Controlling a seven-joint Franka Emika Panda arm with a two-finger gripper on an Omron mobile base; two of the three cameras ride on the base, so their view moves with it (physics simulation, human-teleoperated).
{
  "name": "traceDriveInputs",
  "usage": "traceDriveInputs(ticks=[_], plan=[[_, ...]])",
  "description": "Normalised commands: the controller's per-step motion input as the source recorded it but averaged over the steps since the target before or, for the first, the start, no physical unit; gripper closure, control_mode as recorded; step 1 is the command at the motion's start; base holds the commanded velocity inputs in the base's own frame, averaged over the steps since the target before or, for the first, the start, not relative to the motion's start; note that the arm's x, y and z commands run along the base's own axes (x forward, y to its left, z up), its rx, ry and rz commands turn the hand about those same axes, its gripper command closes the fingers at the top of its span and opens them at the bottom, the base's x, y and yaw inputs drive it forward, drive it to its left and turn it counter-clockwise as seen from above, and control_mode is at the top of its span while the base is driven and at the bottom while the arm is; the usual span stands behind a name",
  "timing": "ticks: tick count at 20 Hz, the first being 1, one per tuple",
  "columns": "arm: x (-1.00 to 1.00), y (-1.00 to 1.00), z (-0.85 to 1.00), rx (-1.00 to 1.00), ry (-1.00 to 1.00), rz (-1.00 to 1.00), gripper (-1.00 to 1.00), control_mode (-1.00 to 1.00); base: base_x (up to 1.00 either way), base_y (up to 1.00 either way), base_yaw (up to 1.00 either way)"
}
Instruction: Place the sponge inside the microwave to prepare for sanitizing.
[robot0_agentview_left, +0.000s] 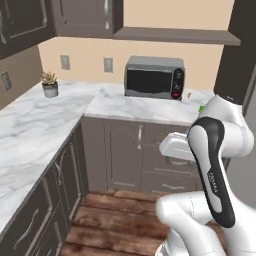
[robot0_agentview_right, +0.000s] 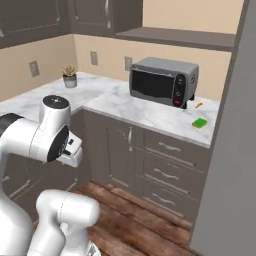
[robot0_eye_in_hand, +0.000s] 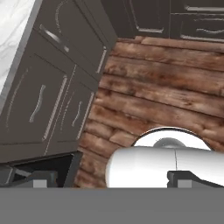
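The sponge, a small bright green block, lies on the marble counter near its right end; in the left base view a sliver of the sponge peeks out beside my arm. The microwave is on the counter. My gripper is open with nothing between its fingertips. It hangs in front of the lower cabinets, well short of the counter, and looks down at the wooden floor.
A silver-grey box oven with a dark glass door and round knobs stands shut on the L-shaped marble counter, left of the sponge. A potted plant sits in the far corner. A tall dark panel bounds the right.
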Motion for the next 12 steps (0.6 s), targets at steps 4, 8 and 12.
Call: traceDriveInputs(ticks=[4, 8, 12], plan=[[0.00, 0.00, 0.00, 0.00, 0.00, 0.00, -1.00, 1.00, 0.80, 0.25, -0.20], [0.00, 0.00, 0.00, 0.00, 0.00, 0.00, -1.00, 1.00, 0.74, 0.05, -0.19], [0.00, 0.00, 0.00, 0.00, 0.00, 0.00, -1.00, 1.00, 0.64, 0.00, -0.28]])
